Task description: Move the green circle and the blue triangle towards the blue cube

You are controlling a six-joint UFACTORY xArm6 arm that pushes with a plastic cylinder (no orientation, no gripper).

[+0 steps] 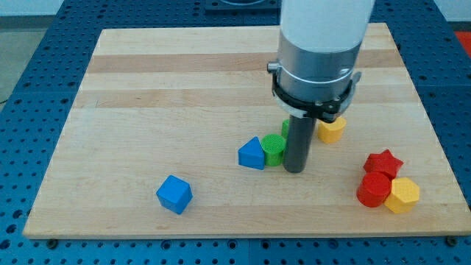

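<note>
The green circle (pixel 274 149) lies near the board's middle, touching the blue triangle (pixel 251 154) on its left. The blue cube (pixel 174 193) sits apart, toward the view's lower left. My tip (pixel 295 170) rests on the board right beside the green circle, on its right side. A second green block (pixel 285 127) shows just behind the rod, mostly hidden by it.
A yellow block (pixel 331 129) lies to the right of the rod. At the view's lower right a red star (pixel 383 162), a red cylinder (pixel 374 190) and a yellow hexagon (pixel 403 195) cluster near the wooden board's (pixel 147 96) edge.
</note>
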